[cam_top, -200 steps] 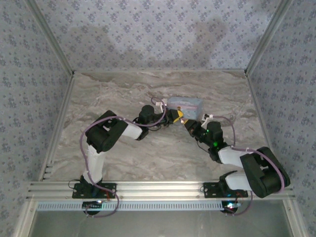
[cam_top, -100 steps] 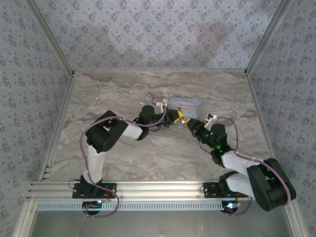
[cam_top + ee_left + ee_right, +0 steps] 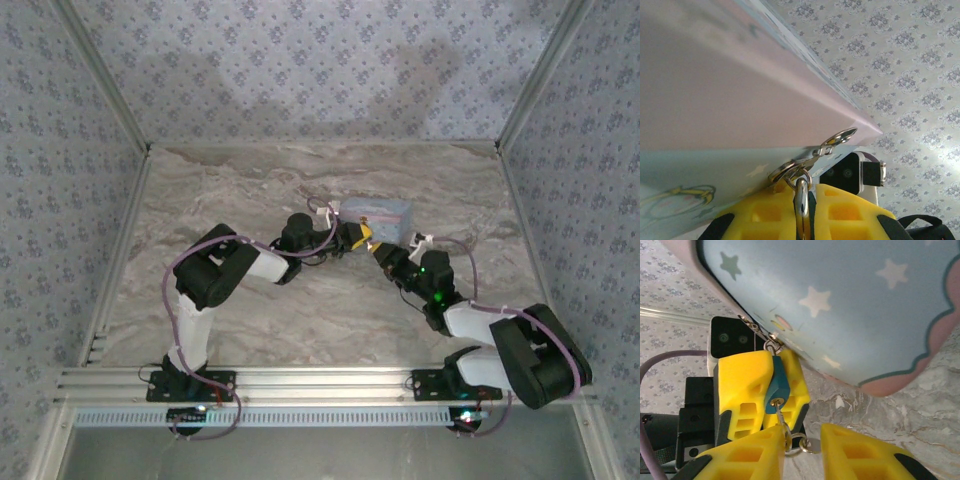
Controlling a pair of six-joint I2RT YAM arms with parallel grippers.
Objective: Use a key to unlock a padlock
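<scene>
Two risks: with the right gripper (image 3: 802, 445) keeping its blocky yellow jaws slightly spread around the thin metal key (image 3: 781, 420), it may drop from the small teal padlock (image 3: 777, 382); the left gripper (image 3: 801, 195) pinches that smooth lock in its jaws at the middle of the glossy tin (image 3: 850, 305)'s near side, mid-way across the marbled surface (image 3: 920, 405), where it could slip.

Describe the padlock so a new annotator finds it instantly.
Find the pastel tin in the middle of the table. At the middle of its near side, the yellow left fingers pinch a small block hanging from the tin's clasp: the padlock. It is the one teal piece among yellow and silver parts, with a key in its end.
</scene>
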